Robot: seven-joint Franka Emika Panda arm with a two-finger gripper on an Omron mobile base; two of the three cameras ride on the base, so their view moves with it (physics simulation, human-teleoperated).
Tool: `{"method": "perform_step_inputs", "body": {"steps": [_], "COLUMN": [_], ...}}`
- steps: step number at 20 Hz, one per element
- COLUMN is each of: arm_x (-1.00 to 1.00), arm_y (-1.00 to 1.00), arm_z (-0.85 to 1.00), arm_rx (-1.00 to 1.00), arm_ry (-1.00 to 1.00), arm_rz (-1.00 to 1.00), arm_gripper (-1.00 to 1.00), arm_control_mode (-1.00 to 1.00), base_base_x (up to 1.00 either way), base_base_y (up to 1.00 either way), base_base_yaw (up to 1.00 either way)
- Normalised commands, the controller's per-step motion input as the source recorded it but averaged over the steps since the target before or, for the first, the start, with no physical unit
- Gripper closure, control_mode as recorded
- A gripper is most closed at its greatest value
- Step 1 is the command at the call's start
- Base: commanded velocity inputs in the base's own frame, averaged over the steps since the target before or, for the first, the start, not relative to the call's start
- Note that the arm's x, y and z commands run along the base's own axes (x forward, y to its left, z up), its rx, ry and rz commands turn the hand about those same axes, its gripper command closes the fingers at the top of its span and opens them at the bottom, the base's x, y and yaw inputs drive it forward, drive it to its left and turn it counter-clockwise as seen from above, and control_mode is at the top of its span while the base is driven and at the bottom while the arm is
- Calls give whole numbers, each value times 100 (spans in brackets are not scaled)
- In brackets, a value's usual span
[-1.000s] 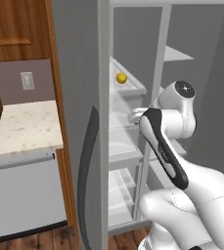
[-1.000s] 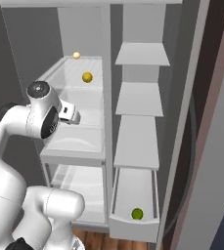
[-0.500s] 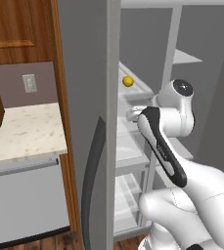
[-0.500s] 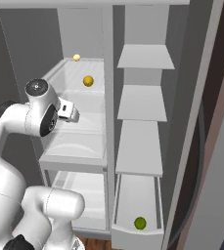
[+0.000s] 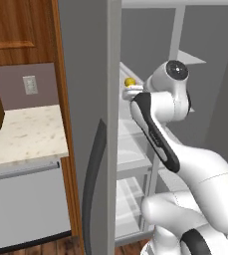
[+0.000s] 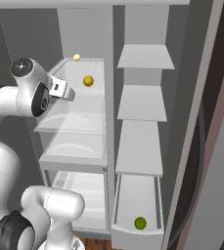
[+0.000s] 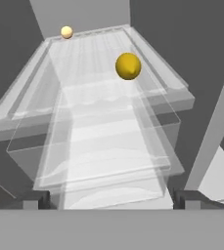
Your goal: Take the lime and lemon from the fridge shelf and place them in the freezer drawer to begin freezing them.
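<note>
From the left base I see a wood cabinet and pale counter beside the open fridge, whose door edge has slid across more of the picture over the last second as my base drove, leaving the lemon peeking past it on the shelf. From the right base, the lime already lies in the freezer drawer, so one fruit is done, and the gripper sits nearer the lemon than before. In the hand view the fingers stand spread wide and empty, the lemon ahead and well apart, a small pale ball at the back.
</note>
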Motion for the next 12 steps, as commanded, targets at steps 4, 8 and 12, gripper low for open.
{"method": "perform_step_inputs", "body": {"steps": [4, 8, 12], "arm_x": [60, 61, 54], "arm_y": [0, 0, -1], "arm_z": [23, -2, -11], "arm_rx": [-2, -3, 0], "arm_ry": [0, 8, 10], "arm_rz": [-4, -5, -6], "arm_gripper": [-100, -100, -100], "arm_control_mode": [-100, -100, -100], "base_base_x": [0, 0, 0], "base_base_y": [0, 0, 0], "base_base_yaw": [0, 0, 0]}}
